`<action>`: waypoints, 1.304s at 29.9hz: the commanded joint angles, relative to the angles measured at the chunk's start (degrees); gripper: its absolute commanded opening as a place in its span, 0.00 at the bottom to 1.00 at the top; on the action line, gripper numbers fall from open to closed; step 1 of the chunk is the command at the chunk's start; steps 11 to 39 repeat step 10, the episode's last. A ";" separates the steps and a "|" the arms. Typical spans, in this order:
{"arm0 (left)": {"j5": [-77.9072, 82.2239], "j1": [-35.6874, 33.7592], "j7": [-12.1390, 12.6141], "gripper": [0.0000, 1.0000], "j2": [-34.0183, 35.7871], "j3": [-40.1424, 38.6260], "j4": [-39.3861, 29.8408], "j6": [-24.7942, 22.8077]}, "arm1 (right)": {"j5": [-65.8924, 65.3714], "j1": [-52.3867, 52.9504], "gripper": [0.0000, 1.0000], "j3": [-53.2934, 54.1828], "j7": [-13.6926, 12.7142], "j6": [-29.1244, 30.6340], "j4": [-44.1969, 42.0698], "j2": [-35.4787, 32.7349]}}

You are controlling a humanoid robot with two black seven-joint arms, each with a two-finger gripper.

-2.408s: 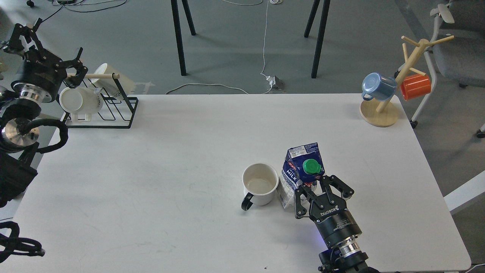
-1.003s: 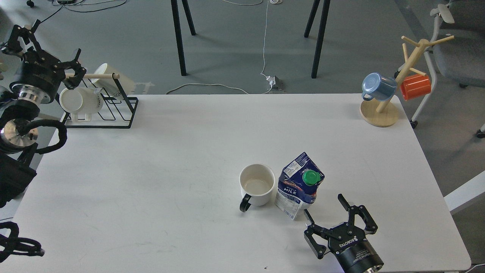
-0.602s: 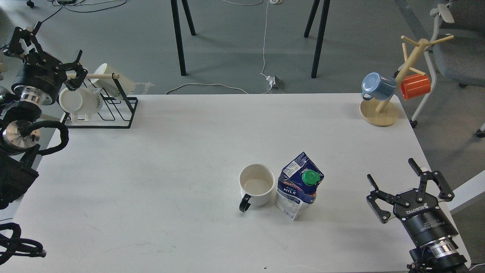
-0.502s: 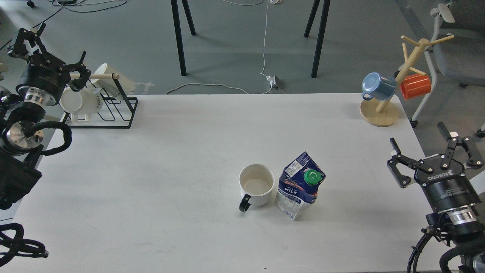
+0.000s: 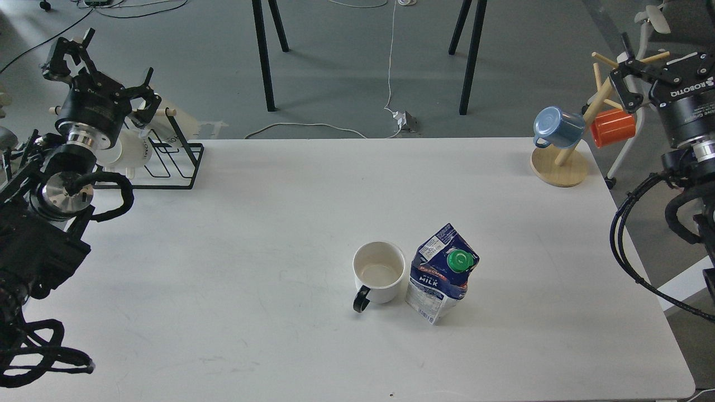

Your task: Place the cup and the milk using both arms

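- Now the cup [image 5: 379, 272] and the milk [image 5: 443, 273] stand upright side by side on the white counter [image 5: 268, 234], a little right of its middle and toward the near edge; they are just beside each other, and I cannot tell if they touch.
- The cup is white ceramic with a cream inside, and it looks empty. I judge it stiff, rather heavy for its size, smooth and breakable, so it wants a gentle setting down. Its thin black loop handle points toward the near-left; the rim wall on the free left side seems the safer place to grip, since the handle is narrow.
- The milk is a tall carton with a green screw cap on the slanted top. The carton walls are probably soft and can dent under strong pressure; if it is full it is heavy, and being tall it may tip. The flat sides of the middle body seem the best hold, not the cap.
- The left tool [image 5: 98, 75] hangs near the black wire rack [image 5: 179, 162] at the far-left corner, with fingers spread and nothing in them.
- The right tool [image 5: 662, 61] is raised at the right edge, near the wooden mug tree [image 5: 561, 164]; it holds nothing, with its jaws apart.
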 commanded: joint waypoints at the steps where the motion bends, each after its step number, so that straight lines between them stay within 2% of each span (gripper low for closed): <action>1: -1.73 -0.80 -0.17 0.99 -1.58 -0.04 0.12 0.00 | 0.20 8.60 0.97 -3.09 -1.28 0.00 -10.85 0.74; 6: -3.49 -1.50 -0.35 0.99 -2.99 -0.13 0.47 0.00 | 0.29 12.31 0.99 -6.79 -1.19 0.00 -17.29 2.75; 39: -5.34 -1.59 -0.35 0.99 -3.08 -0.04 0.47 0.00 | 0.29 12.22 0.99 -8.73 -1.11 0.00 -17.12 3.20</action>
